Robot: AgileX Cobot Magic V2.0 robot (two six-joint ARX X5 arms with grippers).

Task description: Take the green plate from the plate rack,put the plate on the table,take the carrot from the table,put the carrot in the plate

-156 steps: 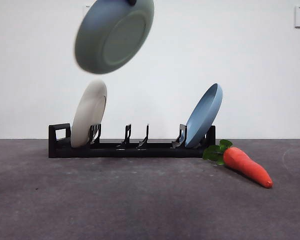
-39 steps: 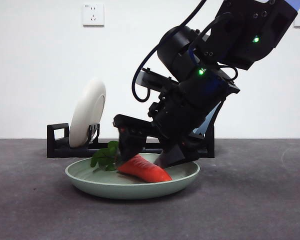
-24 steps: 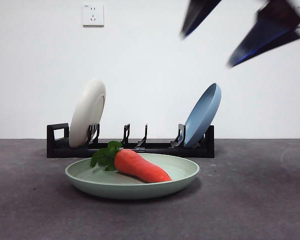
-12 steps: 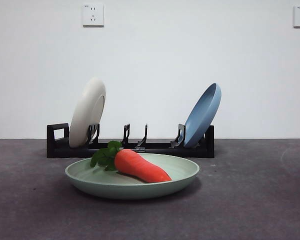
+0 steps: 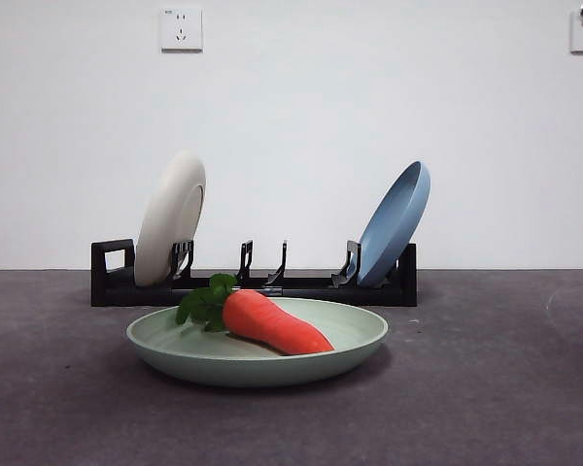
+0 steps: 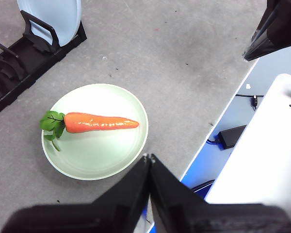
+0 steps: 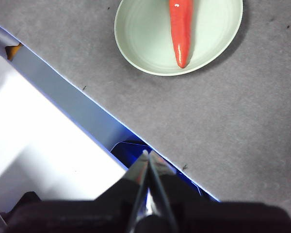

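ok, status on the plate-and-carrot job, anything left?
Looks complete. Done: the pale sage green round plate lies flat on the dark grey table, out of the long black plate rack, and the orange toy carrot lies inside it. In hand: nothing; the left gripper and right gripper are both shut, empty and raised away from the plate. Left: nothing visible.

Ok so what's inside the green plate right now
The carrot lies alone on its side in the green plate, leaves at one end. The patch of plate directly under it is covered, so nothing can be told about that part.
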